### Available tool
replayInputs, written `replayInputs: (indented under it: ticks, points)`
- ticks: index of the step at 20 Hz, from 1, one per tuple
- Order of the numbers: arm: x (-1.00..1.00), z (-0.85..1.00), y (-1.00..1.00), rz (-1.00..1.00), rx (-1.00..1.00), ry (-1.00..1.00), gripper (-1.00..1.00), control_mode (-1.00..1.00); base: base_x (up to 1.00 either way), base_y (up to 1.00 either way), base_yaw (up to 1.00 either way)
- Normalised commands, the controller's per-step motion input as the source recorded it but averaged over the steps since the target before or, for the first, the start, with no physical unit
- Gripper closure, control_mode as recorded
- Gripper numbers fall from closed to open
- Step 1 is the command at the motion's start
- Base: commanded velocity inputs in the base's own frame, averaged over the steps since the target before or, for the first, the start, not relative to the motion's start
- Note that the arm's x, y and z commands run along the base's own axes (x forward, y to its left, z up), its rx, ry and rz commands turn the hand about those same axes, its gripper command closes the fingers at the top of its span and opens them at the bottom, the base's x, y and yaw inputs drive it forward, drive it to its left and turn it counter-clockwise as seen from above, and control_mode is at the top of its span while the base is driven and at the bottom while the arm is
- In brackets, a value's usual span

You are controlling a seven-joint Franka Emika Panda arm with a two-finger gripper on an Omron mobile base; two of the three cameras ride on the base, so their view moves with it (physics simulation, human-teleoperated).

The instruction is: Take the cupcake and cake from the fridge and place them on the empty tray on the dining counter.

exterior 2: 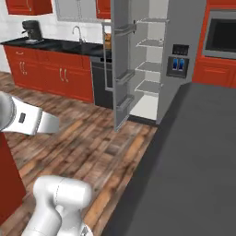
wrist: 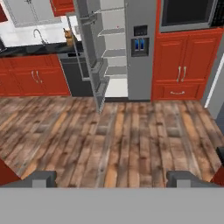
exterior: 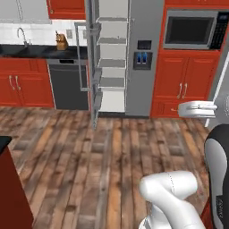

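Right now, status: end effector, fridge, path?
End effector open, empty, facing the fridge. Fridge door swung open, shelves in view look bare; cupcake and cake not made out. Wood floor lies between.

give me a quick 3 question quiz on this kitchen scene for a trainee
1. True or false: the left door of the fridge stands open, showing white shelves.
2. Multiple choice: what is built into the red cabinets to the right of the fridge? A) coffee maker B) microwave C) sink
3. Short answer: in the hand view, are the fingertips of the gripper apart or together, and is anything between them?

Key
1. True.
2. B.
3. Apart, with nothing between them; the wooden floor shows through the gap.
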Motion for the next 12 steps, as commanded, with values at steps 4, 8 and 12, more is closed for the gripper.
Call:
replayInputs:
  ticks: [4,8,12]
  points:
    - [0.0,0.0,0.0,0.0,0.0,0.0,-1.0,1.0,1.0,0.14,-0.53]
    - [0.0,0.0,0.0,0.0,0.0,0.0,-1.0,1.0,1.0,0.28,-0.48]
    - [0.0,0.0,0.0,0.0,0.0,0.0,-1.0,1.0,1.0,0.6,-0.38]
